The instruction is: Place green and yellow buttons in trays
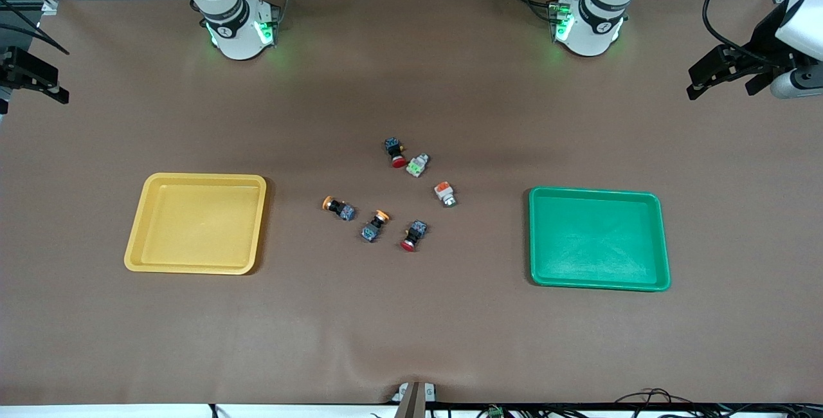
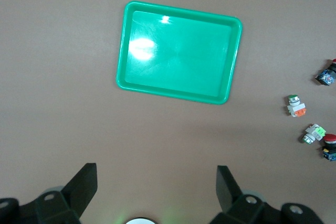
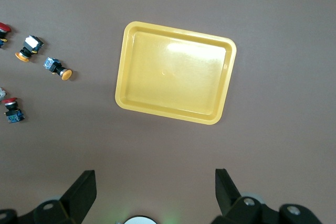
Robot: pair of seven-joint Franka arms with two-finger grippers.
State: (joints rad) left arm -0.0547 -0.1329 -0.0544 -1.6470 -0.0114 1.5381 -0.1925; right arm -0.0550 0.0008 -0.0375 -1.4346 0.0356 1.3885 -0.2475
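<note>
The 6 switches lie in a loose cluster on the brown table [image 1: 411,328], between the 2 trays, and I place everything else from that cluster. The green-block switch [image 1: 418,164] lies at the edge farthest from the front camera, just beside a red-capped switch [image 1: 395,152]. The orange-block switch [image 1: 445,193] sits a little nearer the camera, on the side toward the green tray [image 1: 598,284]. 2 orange-capped switches [image 1: 338,207] [image 1: 374,225] lie on their sides toward the yellow tray [image 1: 193,267], near each other but apart. A second red-capped switch [image 1: 413,235] lies at the cluster's nearest edge.

Both trays hold nothing, so no step of the task looks done yet. Each tray sits well apart from the cluster, the yellow one toward the right arm's end and the green one toward the left arm's end. That probably lets each arm serve its own tray without crossing the other.

The left hand [image 2: 156,195] hangs high over bare table beside the green tray, fingers spread wide and holding nothing. The right hand [image 3: 155,192] hangs likewise over the table beside the yellow tray, also spread and holding nothing. Both arms seem to be waiting at a raised starting pose.

The red caps lie mixed in, so a careless pick could take the wrong switch.
</note>
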